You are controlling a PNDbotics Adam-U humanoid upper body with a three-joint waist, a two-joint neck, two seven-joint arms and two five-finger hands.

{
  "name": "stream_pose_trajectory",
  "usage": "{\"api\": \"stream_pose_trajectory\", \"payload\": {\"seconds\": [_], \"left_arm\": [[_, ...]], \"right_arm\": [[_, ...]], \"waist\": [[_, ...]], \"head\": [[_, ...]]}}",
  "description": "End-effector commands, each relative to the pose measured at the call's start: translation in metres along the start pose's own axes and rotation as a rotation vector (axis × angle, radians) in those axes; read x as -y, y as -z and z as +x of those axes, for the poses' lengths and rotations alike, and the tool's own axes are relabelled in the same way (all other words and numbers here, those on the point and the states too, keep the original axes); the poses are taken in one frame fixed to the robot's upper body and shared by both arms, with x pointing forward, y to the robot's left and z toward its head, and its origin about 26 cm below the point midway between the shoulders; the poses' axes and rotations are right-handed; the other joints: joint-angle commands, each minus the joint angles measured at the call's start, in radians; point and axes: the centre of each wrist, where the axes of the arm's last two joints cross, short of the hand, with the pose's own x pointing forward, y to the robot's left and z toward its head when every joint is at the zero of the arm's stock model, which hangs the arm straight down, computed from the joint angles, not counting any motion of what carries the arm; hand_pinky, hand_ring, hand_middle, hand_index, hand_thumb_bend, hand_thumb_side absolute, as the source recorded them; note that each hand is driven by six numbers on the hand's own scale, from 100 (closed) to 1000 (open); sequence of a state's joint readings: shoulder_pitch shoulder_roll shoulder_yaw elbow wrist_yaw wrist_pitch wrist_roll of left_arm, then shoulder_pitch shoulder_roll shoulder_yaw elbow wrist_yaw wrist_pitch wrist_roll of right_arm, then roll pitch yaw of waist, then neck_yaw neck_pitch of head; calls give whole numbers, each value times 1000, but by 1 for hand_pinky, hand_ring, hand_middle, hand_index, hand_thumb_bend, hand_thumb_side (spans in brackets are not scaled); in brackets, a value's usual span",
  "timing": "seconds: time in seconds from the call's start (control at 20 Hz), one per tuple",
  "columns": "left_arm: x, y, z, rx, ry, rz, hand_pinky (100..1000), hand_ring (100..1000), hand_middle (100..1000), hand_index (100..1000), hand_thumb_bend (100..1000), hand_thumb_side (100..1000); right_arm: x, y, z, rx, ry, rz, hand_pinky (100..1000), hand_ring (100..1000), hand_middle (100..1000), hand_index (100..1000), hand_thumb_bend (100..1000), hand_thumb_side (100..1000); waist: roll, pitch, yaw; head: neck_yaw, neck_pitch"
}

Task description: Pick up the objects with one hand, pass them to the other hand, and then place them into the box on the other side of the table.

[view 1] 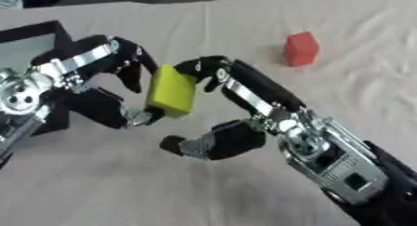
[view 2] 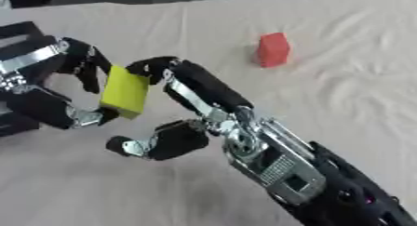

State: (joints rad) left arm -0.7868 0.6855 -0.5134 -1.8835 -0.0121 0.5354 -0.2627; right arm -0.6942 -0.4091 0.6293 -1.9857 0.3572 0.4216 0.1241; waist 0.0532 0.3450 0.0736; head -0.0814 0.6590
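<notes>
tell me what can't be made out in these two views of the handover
- Box: only a part shows at the left edge in both views; its light inside is partly visible in the first.
- Yellow block: its left face is hidden by the left hand.
- Right hand: fingertips touch the block's top edge; whether it is gripping or letting go cannot be told.
- Red block: plain; its far side is hidden.
</notes>
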Motion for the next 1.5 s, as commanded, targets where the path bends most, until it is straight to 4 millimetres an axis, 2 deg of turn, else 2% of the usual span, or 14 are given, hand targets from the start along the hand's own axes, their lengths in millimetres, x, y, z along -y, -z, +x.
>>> {"api": "stream_pose_trajectory", "payload": {"seconds": [0.05, 0.65, 0.9, 0.95, 1.0, 1.1, 1.15, 1.2, 1.5], "left_arm": [[-20, -10, -2, -12, 47, 76, 631, 503, 325, 344, 308, 100], [-25, -17, -13, -28, 49, 70, 619, 494, 313, 337, 334, 100], [-35, -29, -27, -81, 50, 150, 619, 494, 313, 338, 339, 100], [-39, -32, -31, -98, 48, 179, 620, 494, 313, 338, 136, 100], [-42, -35, -36, -117, 47, 209, 620, 495, 313, 338, 339, 100], [-48, -41, -46, -154, 47, 264, 622, 496, 314, 340, 341, 100], [-52, -43, -50, -173, 45, 291, 621, 496, 314, 340, 261, 100], [-55, -46, -55, -190, 43, 318, 621, 496, 314, 340, 341, 100], [-73, -60, -88, -317, 29, 482, 621, 497, 315, 342, 344, 100]], "right_arm": [[1, -3, 1, -13, -11, -22, 693, 773, 632, 854, 583, 423], [-1, -5, -1, -9, 14, -133, 675, 758, 613, 833, 575, 393], [-1, -7, -3, -11, 16, -138, 676, 759, 616, 832, 574, 390], [-1, -7, -3, -10, 17, -142, 677, 760, 616, 831, 573, 390], [0, -6, -3, -8, 17, -145, 677, 760, 617, 831, 572, 388], [1, -6, -3, -5, 19, -151, 678, 761, 617, 831, 571, 385], [1, -6, -3, -5, 20, -154, 678, 761, 618, 831, 571, 385], [2, -6, -3, -4, 21, -156, 679, 761, 618, 831, 571, 383], [4, -6, -4, 1, 28, -169, 680, 761, 619, 829, 563, 367]], "waist": [[-2, -17, -1], [-4, -15, -2], [-5, -14, -1], [-6, -14, -1], [-6, -14, 0], [-6, -14, 1], [-6, -14, 2], [-7, -14, 3], [-11, -17, 4]], "head": [[2, -15], [7, -19], [15, -23], [18, -23], [21, -24], [31, -26], [36, -28], [42, -30], [89, -30]]}}
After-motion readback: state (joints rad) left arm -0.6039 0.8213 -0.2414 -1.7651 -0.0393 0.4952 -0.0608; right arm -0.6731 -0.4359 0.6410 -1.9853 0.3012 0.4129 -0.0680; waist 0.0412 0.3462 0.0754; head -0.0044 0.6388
